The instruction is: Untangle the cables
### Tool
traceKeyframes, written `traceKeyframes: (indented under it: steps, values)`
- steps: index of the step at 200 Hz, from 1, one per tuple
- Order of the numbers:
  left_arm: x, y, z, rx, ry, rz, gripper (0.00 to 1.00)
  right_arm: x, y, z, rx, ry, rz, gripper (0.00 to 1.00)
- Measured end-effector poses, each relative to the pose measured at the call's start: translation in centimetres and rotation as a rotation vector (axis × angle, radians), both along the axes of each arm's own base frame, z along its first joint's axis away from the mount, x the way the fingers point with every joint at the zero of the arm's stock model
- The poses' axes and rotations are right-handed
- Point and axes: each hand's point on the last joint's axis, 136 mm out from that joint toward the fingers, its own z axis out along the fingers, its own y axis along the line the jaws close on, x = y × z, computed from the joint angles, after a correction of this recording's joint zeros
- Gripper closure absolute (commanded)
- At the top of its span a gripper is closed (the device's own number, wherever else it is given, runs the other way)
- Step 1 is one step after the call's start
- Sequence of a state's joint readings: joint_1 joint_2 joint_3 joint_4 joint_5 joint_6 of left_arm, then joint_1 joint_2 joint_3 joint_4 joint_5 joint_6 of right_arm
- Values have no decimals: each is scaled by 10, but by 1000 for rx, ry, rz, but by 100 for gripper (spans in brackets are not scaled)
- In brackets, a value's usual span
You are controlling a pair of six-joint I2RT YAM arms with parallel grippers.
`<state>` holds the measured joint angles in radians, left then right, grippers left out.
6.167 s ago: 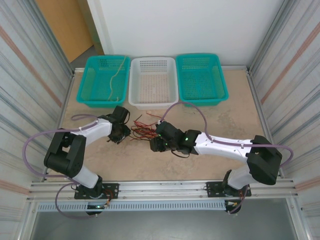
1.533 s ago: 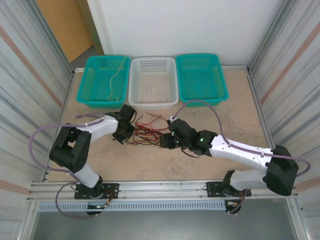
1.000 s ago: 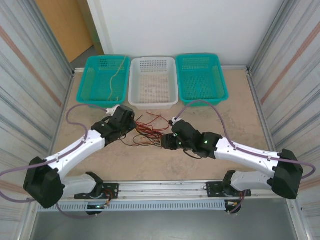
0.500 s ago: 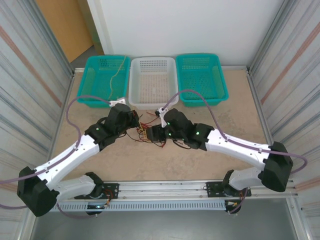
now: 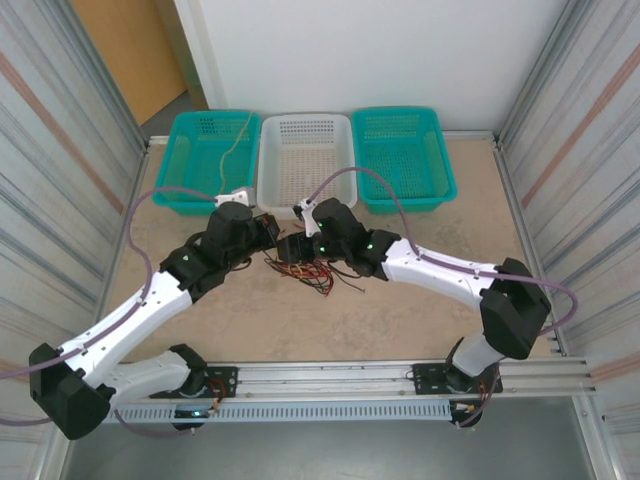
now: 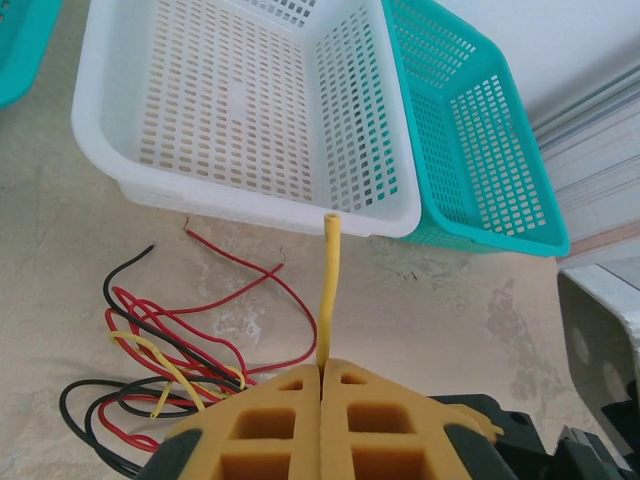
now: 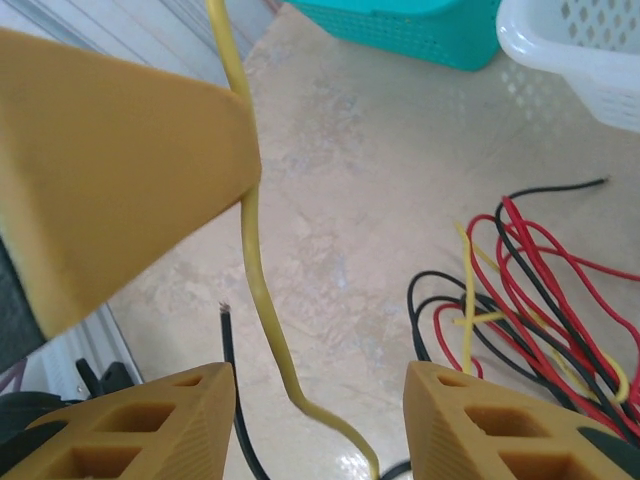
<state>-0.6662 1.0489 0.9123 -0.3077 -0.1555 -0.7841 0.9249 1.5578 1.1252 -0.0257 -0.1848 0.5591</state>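
Observation:
The cables (image 5: 318, 273) are a tangle of red, black and yellow wires lying on the table in front of the white basket (image 5: 305, 208). My left gripper (image 5: 266, 231) is shut on one yellow cable (image 6: 327, 280), whose short end sticks out past the shut fingertips (image 6: 345, 372) toward the basket. That same yellow cable (image 7: 262, 300) hangs down from the left finger (image 7: 110, 170) and passes between the fingers of my right gripper (image 7: 318, 385), which is open and close beside the left one (image 5: 291, 247). The rest of the tangle (image 7: 530, 290) lies to its right.
Three baskets stand in a row at the back: a teal one (image 5: 168, 172) holding a tan wire (image 5: 236, 150), the white one in the middle, and another teal one (image 5: 446, 180). Ribbed metal walls (image 5: 60, 150) close both sides. Lavender arm cables arch above the table.
Both grippers have moved toward the white basket and closer together. The left one has lifted the yellow cable out of the tangle, and the right one has come in under it.

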Motion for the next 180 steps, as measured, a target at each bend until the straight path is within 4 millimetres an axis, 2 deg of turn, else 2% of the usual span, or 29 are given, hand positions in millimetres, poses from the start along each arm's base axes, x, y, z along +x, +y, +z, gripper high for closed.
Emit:
traceKeyframes:
  steps: [23, 56, 60, 68, 81, 90, 102, 120, 147, 165, 180]
  values:
    - [1, 2, 0, -7, 5, 5, 100, 5, 7, 2, 8, -12, 9, 80]
    - [2, 3, 1, -12, 5, 7, 100, 6, 10, 6, 17, -21, 21, 93]
    - [2, 3, 1, -13, 5, 7, 94, 6, 10, 7, 19, -21, 22, 95]
    - [2, 4, 2, -14, 3, 9, 74, 6, 11, 8, 21, -24, 25, 100]
    - [2, 6, 4, -15, -3, 12, 44, 6, 11, 10, 24, -28, 25, 100]
    - [1, 7, 6, -19, -8, 13, 35, 6, 10, 12, 28, -30, 24, 100]
    - [1, 12, 11, -27, -16, 23, 28, 7, 8, 19, 42, -36, 23, 100]
    - [0, 23, 18, -39, -32, 50, 26, 9, 2, 40, 90, -59, 18, 100]
    - [-3, 39, 32, -75, -72, 79, 28, 15, -14, 96, 236, -113, -12, 100]
    - [-10, 37, 33, -112, -96, 47, 33, 21, -32, 131, 352, -140, -45, 100]
    - [-15, 31, 27, -133, -96, 4, 36, 26, -44, 148, 420, -142, -67, 100]
